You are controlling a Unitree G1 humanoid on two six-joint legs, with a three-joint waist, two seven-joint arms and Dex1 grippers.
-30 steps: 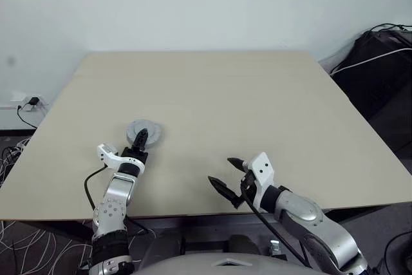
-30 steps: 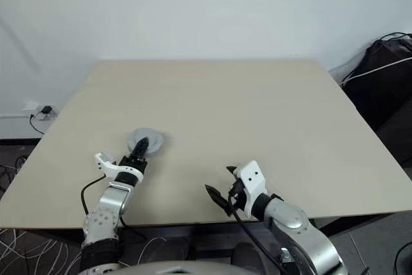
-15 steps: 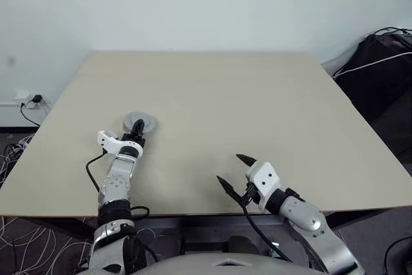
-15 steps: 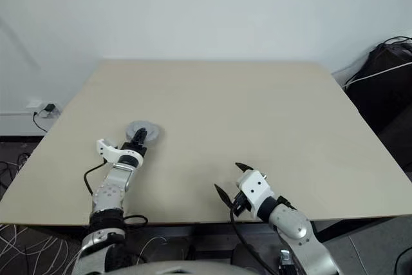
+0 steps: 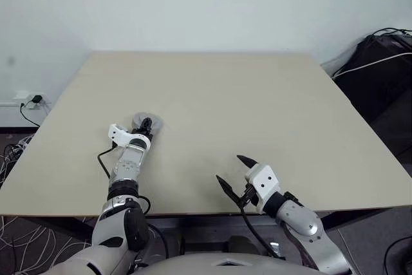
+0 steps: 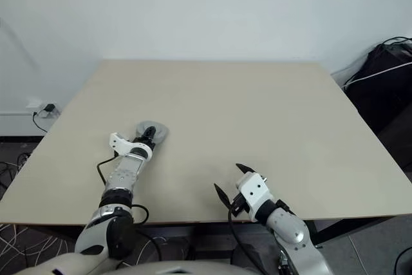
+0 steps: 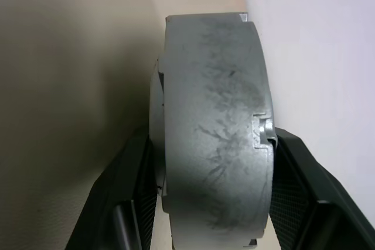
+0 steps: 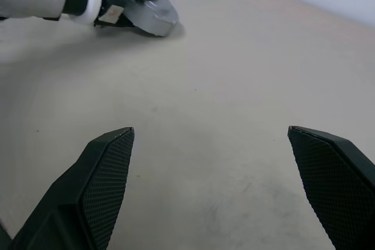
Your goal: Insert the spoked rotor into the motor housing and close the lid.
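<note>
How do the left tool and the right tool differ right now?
The left tool is clamped on a grey metal disc assembly, gripped by its edge; the right tool holds nothing, its fingers spread wide. The left reaches out over the table; the right hangs back near the table's near edge. Both have black textured fingers.
</note>
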